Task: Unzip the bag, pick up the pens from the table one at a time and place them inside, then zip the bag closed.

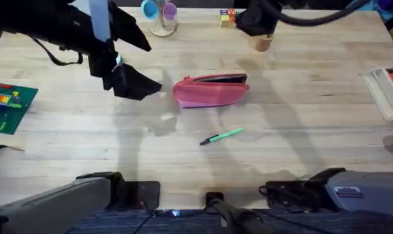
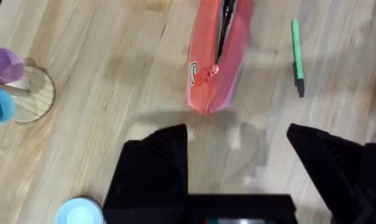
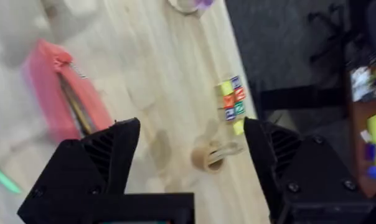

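Unzipping looks done: the oblong pink-red fabric pouch (image 1: 211,90) is seen lying on the light wooden plank table (image 1: 300,149) with its zipper gaping along the top. The left gripper (image 2: 236,163) is held with fingers spread and empty, the pouch's pull-tab end just ahead of the fingertips. The slim light-green pen (image 1: 221,136) is found beside the pouch, not touching it. The right gripper (image 3: 191,149) is also released and empty, raised above the table's far edge. Next, judged from this, the pen must be straddled and pinched, then carried to the opening.
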Motion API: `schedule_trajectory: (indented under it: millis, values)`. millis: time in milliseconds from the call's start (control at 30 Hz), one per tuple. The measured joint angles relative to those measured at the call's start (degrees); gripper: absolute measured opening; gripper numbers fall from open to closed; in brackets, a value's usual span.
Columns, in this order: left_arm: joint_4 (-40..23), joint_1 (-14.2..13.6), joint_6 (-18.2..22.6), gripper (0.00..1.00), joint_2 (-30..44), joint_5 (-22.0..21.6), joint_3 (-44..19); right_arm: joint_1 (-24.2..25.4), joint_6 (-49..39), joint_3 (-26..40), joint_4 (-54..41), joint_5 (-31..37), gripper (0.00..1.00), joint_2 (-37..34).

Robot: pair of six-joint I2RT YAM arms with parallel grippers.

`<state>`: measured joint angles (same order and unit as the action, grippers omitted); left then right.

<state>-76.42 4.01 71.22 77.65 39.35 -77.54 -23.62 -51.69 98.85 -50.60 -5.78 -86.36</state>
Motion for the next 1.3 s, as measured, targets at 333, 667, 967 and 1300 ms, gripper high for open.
schedule_trajectory:
  millis: [333, 667, 967, 1300]
  values:
    - [0.60, 0.00, 0.00, 0.993, 0.00, 0.00, 0.00, -0.09, -9.77, 0.00, 2.42, -1.37, 0.469, -4.69]
    - [1.07, 0.00, 0.00, 0.993, -0.02, 0.00, 0.00, -0.15, -11.62, 0.00, -7.50, -9.19, 0.030, -4.77]
    - [1.07, 0.00, 0.00, 0.993, 0.00, 0.00, 0.00, -0.37, -13.52, 0.00, -16.10, -13.32, 0.030, -6.50]
    - [1.05, 0.00, 0.00, 0.993, -0.02, 0.00, 0.00, -0.37, -13.54, 0.00, -17.62, -16.17, 0.030, -14.10]
